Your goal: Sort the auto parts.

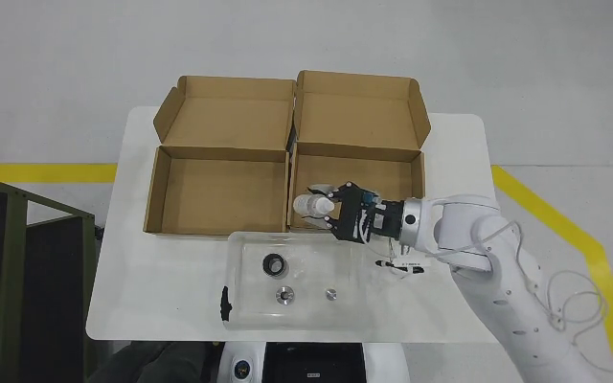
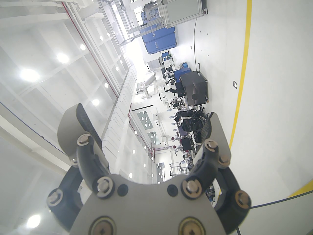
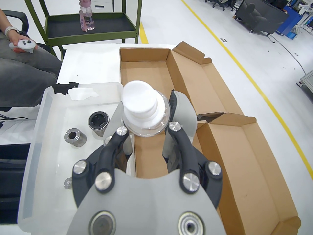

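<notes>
right gripper: closed on a white stepped plastic part. fingers clamp its round clear base, white end pointing back toward the wrist.

white stepped plastic part: in the air, over the near left corner of the right cardboard box. it hangs just beside the wall shared with the left cardboard box. both boxes have lids folded back and bare floors.

clear plastic bin: on the white table, just in front of the boxes. contents:
- black-bored steel bushing, upright
- steel cylinder with centre hole, upright
- small steel piece, apart from the other two; its type is too small to tell

left gripper: jaws spread wide, nothing between them, aimed away from the table toward the hall.

stage, as judged: one part carried from bin to box, not yet let go; three parts left to sort.

hazards, as judged:
- two fingers on a smooth round base give a thin hold, so the part could twist or slip out early.
- released this close to the shared wall, it could strike the cardboard edge and tip into the left box or back toward the bin.
- dropped from height, it could bounce or roll on the box floor.
</notes>
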Controlling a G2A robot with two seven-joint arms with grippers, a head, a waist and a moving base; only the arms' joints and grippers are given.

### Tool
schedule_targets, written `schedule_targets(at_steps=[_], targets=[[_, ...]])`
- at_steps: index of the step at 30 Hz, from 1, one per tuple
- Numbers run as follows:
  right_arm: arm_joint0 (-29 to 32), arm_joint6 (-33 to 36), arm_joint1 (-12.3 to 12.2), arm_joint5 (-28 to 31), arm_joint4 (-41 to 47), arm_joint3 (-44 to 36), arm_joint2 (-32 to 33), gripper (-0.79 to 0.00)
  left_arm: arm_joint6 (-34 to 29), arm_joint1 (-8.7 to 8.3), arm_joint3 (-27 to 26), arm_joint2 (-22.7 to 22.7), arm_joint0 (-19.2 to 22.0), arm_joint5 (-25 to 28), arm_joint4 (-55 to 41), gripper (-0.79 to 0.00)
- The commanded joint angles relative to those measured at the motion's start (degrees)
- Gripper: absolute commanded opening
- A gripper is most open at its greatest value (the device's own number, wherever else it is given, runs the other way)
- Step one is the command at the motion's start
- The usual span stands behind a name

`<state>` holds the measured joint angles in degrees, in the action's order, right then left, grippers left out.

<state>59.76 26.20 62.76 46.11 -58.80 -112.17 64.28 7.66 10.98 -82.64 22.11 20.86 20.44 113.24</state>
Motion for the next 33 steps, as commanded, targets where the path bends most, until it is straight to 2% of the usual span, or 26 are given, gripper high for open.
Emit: schedule_targets(at_steps=[1, 10, 19, 33], targets=[[-0.4, -0.1, 0.0, -0.6, 0.2, 0.9, 0.1, -0.785, 0.0, 0.00, 0.0, 0.0, 0.0, 0.0, 0.0, 0.000], [-3.2, 0.6, 0.2, -2.4, 1.4, 5.5, -0.8, -0.785, 0.0, 0.00, 0.0, 0.0, 0.0, 0.0, 0.0, 0.000], [-7.9, 1.7, 1.2, -4.7, 2.3, 12.6, -4.7, -0.785, 0.0, 0.00, 0.0, 0.0, 0.0, 0.0, 0.0, 0.000], [-17.8, -0.8, 4.7, -6.9, 4.2, 30.0, -14.5, -0.785, 0.0, 0.00, 0.0, 0.0, 0.0, 0.0, 0.0, 0.000]])
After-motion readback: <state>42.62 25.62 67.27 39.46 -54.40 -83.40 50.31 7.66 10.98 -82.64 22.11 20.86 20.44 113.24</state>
